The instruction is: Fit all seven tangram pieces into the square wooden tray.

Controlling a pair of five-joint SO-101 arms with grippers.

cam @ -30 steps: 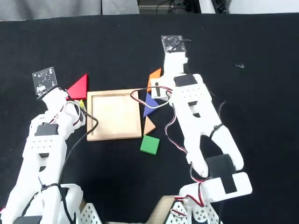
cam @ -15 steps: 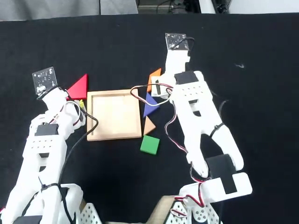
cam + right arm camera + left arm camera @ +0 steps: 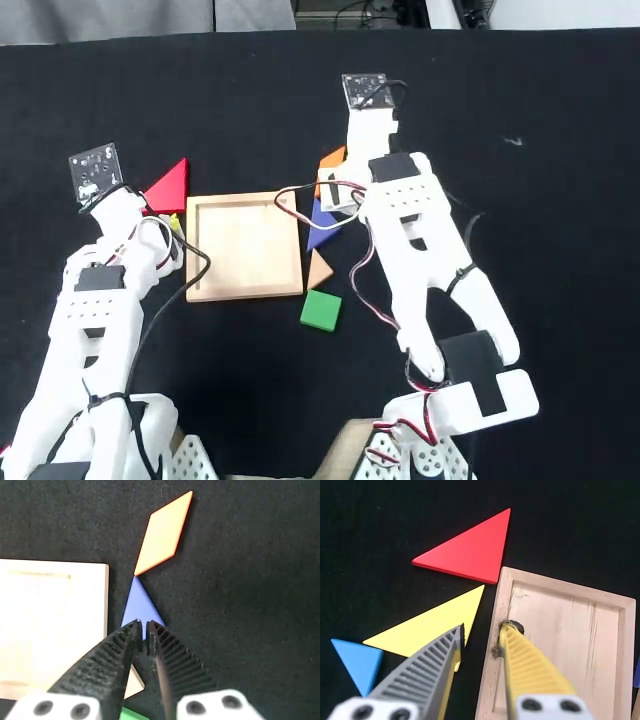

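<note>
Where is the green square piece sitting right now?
In the high view, the green square lies outside the wooden tray, just off its near right corner, beside the tan triangle on the side nearer the arm bases.

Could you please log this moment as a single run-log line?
tray: no pieces inside | left gripper: open, astride tray rim | right gripper: shut, over blue triangle

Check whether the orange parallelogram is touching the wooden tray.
Apart. Right wrist view shows black table between the orange parallelogram and the rim of the wooden tray.
</note>
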